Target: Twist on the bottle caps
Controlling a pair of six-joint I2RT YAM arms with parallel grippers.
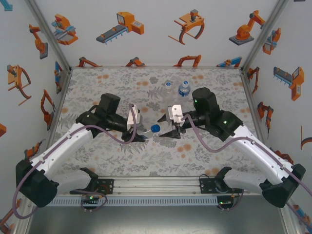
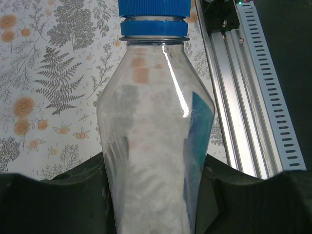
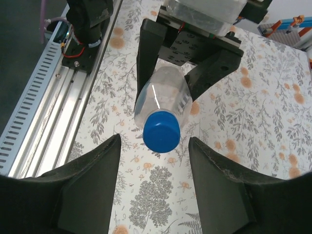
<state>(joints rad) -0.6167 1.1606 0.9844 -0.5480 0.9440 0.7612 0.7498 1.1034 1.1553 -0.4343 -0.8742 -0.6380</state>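
Observation:
My left gripper point(image 1: 143, 132) is shut on a clear bottle point(image 2: 151, 146) and holds it level above the mat, neck toward the right arm. A blue cap point(image 2: 153, 9) sits on that neck. In the right wrist view the same bottle point(image 3: 163, 95) points at the camera, its blue cap point(image 3: 161, 131) just beyond my right gripper point(image 3: 153, 175). That gripper is open, its fingers point(image 3: 83, 180) wide apart with nothing between them. In the top view the cap point(image 1: 155, 128) lies between the two grippers, close to the right gripper point(image 1: 169, 132). My left gripper point(image 2: 153, 200) clamps the bottle's body on both sides.
Two more bottles stand upright at the back of the mat, one with a pale cap point(image 1: 168, 87) and one with a blue cap point(image 1: 184, 89), just behind the right arm's wrist. The aluminium rail point(image 1: 156, 184) runs along the near edge. White printed walls point(image 1: 44, 58) close in the sides.

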